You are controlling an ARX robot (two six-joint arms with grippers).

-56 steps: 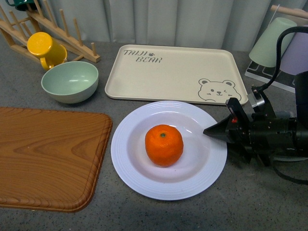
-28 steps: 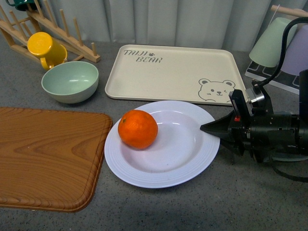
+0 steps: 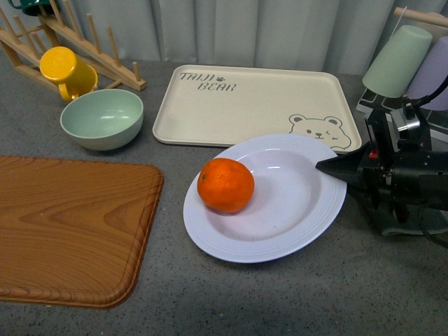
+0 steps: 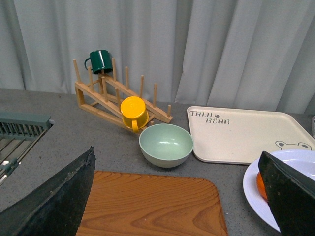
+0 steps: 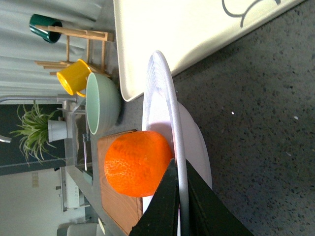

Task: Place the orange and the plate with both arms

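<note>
Right tool (image 3: pixel 323 166) pinches the plate (image 3: pixel 287 210) rim, orange (image 3: pixel 225 185) resting inside.

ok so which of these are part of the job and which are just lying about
In the job: round bright orange mandarin; large white ridged-rim plate; beige bear tray; right claw, clamped on the plate's rim.
Lying about: pale green bowl; yellow mug; brown wooden board; wooden peg rack.

Green bowl (image 3: pixel 101 119) btw yellow mug (image 3: pixel 64 70) & wood board (image 3: pixel 63 224), bear tray (image 3: pixel 245 105) alongside.
</note>
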